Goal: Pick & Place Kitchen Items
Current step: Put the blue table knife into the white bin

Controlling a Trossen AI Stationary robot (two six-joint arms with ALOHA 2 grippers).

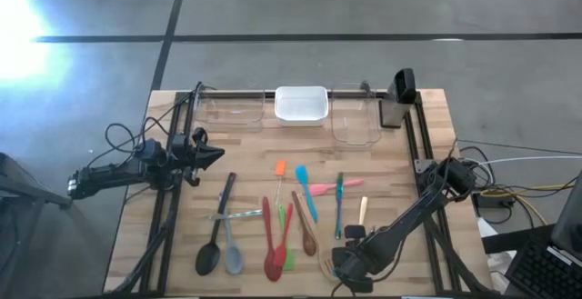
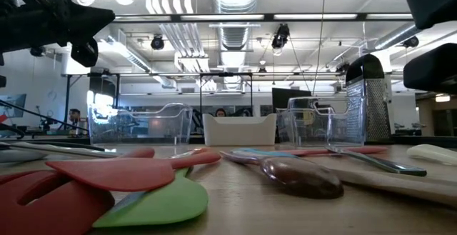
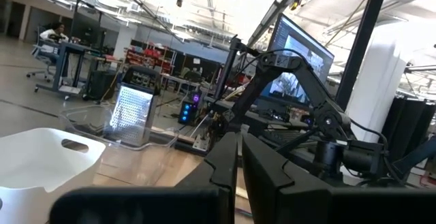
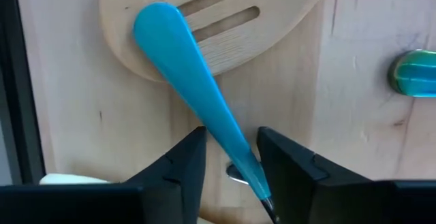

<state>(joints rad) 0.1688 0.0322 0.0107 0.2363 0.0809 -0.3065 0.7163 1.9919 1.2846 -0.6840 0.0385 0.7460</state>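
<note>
Several kitchen items lie side by side on the wooden table (image 1: 427, 108): black (image 1: 215, 235) and grey (image 1: 231, 249) spoons, red spoons (image 1: 273, 244), an orange spatula (image 1: 280, 168), blue (image 1: 306, 194) and pink (image 1: 323, 189) ones. My right gripper (image 4: 230, 146) points down near the table's near edge (image 1: 348, 249). It is open, one finger on each side of a blue handle (image 4: 184, 54) that lies across a wooden slotted spatula head (image 4: 225, 40). Whether the fingers touch the handle I cannot tell. My left gripper (image 1: 215, 154) hangs shut above the table's left part.
Two clear tubs (image 1: 232, 108) (image 1: 356, 117) and a white tub (image 1: 301, 104) stand along the far edge, with a metal grater (image 1: 398, 99) at the far right. A dark frame rail (image 1: 414, 144) runs down each side. A teal-handled utensil (image 4: 412, 74) lies beside the blue handle.
</note>
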